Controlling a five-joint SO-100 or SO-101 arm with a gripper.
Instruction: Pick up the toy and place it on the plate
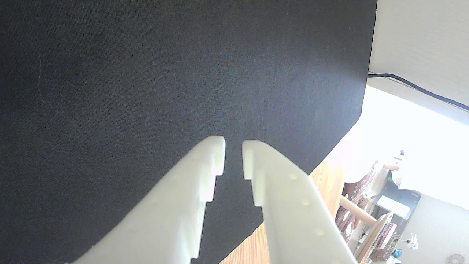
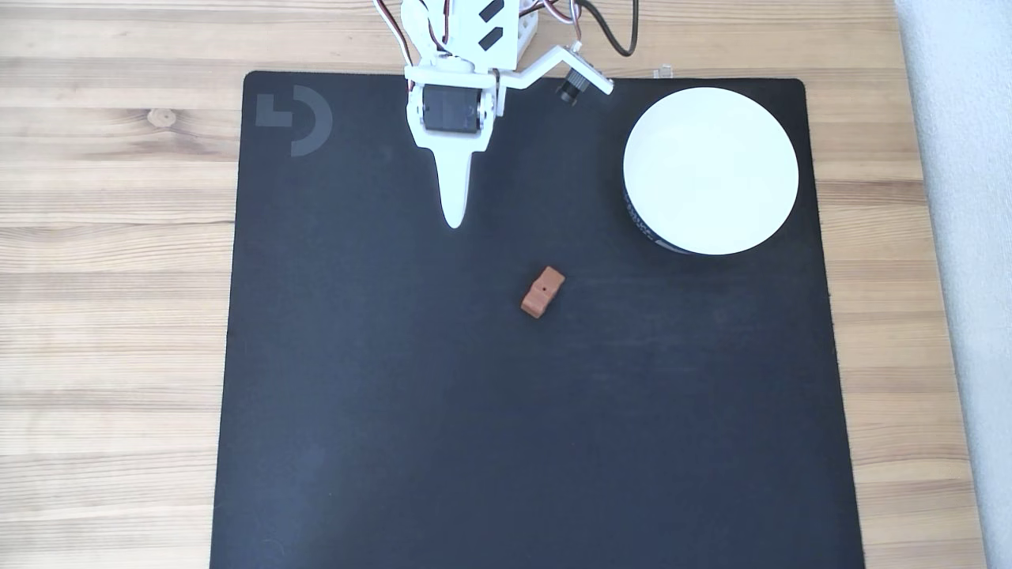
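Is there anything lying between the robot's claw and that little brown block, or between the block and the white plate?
Nothing visible. In the fixed view, bare black mat separates the gripper from the toy, and the toy from the plate. The gripper's fingers hold nothing.

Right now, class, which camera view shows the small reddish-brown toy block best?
The fixed view. It looks down on the toy lying alone on the black mat, below and right of the claw and left of the plate. The wrist view gives bare mat beyond the claw's fingers, nothing of the block.
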